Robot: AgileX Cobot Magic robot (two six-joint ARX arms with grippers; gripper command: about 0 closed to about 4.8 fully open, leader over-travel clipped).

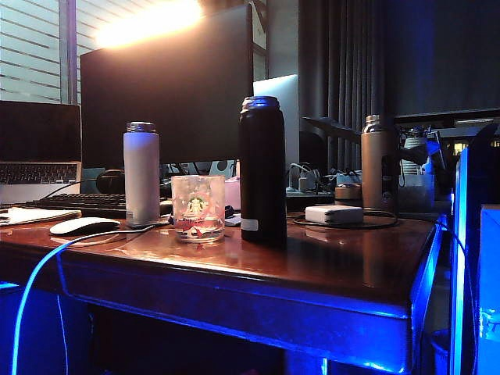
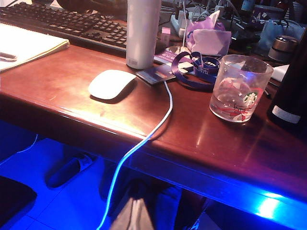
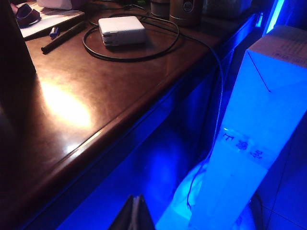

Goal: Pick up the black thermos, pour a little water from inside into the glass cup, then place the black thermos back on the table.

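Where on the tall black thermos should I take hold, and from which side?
Probably grip the tall slim black thermos around mid-body, coming in level from the right side of the exterior view. It stands upright with straight smooth walls, and the short clear glass cup stands close on its other side. The right tool, shut, and the left tool both sit higher than the reddish-brown wooden table's front edge.
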